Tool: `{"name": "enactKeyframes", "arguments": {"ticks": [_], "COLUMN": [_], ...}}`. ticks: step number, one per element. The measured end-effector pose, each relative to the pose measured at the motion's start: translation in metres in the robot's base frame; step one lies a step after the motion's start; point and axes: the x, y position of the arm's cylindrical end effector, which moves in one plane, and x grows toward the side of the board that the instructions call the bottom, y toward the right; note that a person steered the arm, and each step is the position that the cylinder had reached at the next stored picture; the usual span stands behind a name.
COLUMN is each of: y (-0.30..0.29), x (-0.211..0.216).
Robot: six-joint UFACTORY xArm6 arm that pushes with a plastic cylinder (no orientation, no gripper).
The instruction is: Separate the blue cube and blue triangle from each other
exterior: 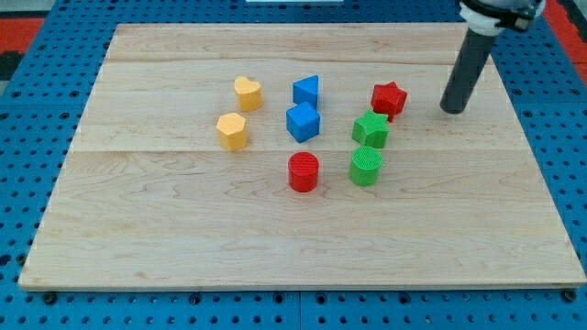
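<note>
The blue cube (303, 121) sits near the board's middle. The blue triangle (307, 90) stands just above it, almost touching. My tip (451, 109) rests on the board at the view's right, well to the right of both blue blocks and just right of the red star (389, 98). It touches no block.
A yellow heart (248, 93) and a yellow hexagon (232, 131) lie left of the blue blocks. A green star (371, 129), a green cylinder (366, 166) and a red cylinder (304, 171) lie to their right and below. The wooden board (165, 229) lies on a blue pegboard.
</note>
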Motion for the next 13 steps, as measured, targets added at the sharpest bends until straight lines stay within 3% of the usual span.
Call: {"name": "enactKeyframes", "arguments": {"ticks": [2, 3, 5, 9, 13], "y": [-0.037, -0.057, -0.117, -0.151, -0.196], "x": [-0.065, -0.069, -0.032, -0.02, 0.019]}}
